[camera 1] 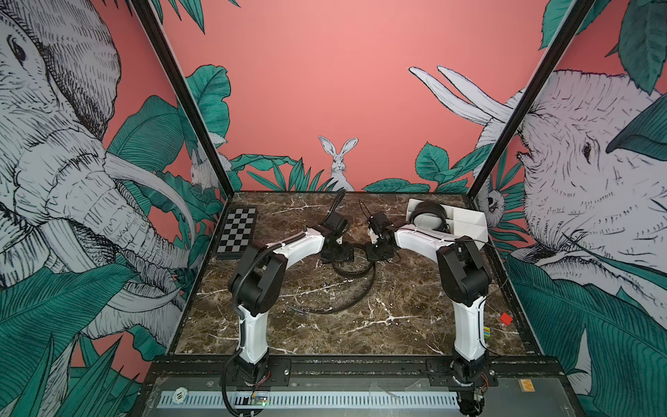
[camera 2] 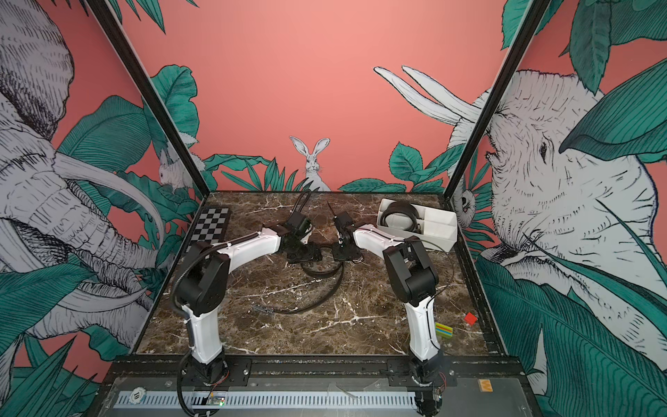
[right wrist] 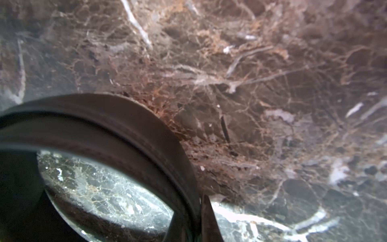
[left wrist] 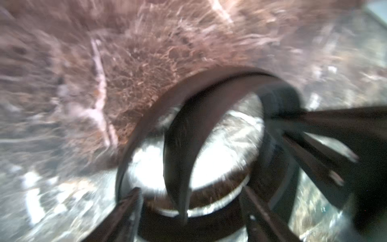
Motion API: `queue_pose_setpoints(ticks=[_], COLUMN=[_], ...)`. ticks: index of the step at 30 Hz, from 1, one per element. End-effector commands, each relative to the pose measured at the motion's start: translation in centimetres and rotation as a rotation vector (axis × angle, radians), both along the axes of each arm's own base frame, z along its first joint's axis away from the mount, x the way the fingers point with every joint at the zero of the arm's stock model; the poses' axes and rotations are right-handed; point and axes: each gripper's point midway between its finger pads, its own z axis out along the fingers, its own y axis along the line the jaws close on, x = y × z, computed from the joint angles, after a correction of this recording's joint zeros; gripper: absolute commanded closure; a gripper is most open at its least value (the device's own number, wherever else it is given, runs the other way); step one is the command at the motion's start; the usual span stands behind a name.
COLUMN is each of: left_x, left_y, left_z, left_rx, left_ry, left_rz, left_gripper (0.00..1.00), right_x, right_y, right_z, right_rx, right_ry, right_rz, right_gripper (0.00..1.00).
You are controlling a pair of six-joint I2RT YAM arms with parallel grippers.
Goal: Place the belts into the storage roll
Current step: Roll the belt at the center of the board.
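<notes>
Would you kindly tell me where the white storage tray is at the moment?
In both top views the white storage tray sits at the far right corner of the marble table, just beyond the right arm, with coiled belts in its left compartment.

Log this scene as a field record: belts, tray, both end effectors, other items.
loose belt: on the marble table, one end looped, tail curving toward the arm bases
stored belt: coiled in an end compartment of the white tray; count unclear
remaining compartments: look empty
left end effector: open, at the loop
right end effector: shut, apparently pinching the loop
other items: checkered board, red block, striped block
</notes>
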Motion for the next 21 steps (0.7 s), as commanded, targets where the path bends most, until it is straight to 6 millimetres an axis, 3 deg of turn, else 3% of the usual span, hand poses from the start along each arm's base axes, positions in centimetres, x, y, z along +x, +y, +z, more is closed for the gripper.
queue_pose_setpoints(ticks=[1, 4, 6, 11, 14, 18, 21], left_x=[-0.8, -3.9, -7.2, -12.6, -14.4, -15.4, -15.9], left_y=[-0.1, -1.6, -3.0, -3.4, -3.8, -4.3, -4.4], left_z=[3.1, 4.0, 3.9, 1.2, 0.1, -1.1, -2.0], left_rx=[-0.066, -0.102, -0.085, 0.03, 0.055, 0.096, 0.137], left_ry=[-0.084, -0.125, -0.131, -0.098, -0.096, -0.075, -0.069], left_rz=[-0.014, -0.155, -0.298, -0.509, -0.592, -0.644, -0.674], left_gripper=[0.2, 0.21, 0.22, 0.21, 0.2, 0.21, 0.28], right_x=[-2.9, -2.8, -2.8, -2.6, -2.6, -2.6, -2.5], right_y=[-3.0, -3.1, -3.0, -3.0, -3.1, -3.1, -3.1], right_z=[-2.2, -2.0, -1.8, -1.3, -1.2, -1.1, -1.0], right_rx=[-0.123, -0.129, -0.127, -0.133, -0.141, -0.149, -0.156], right_ry=[0.118, 0.117, 0.117, 0.114, 0.113, 0.115, 0.119], right_rz=[-0.034, -0.031, -0.026, -0.009, -0.001, 0.01, 0.017], right_gripper=[0.92, 0.91, 0.91, 0.88, 0.86, 0.8, 0.72])
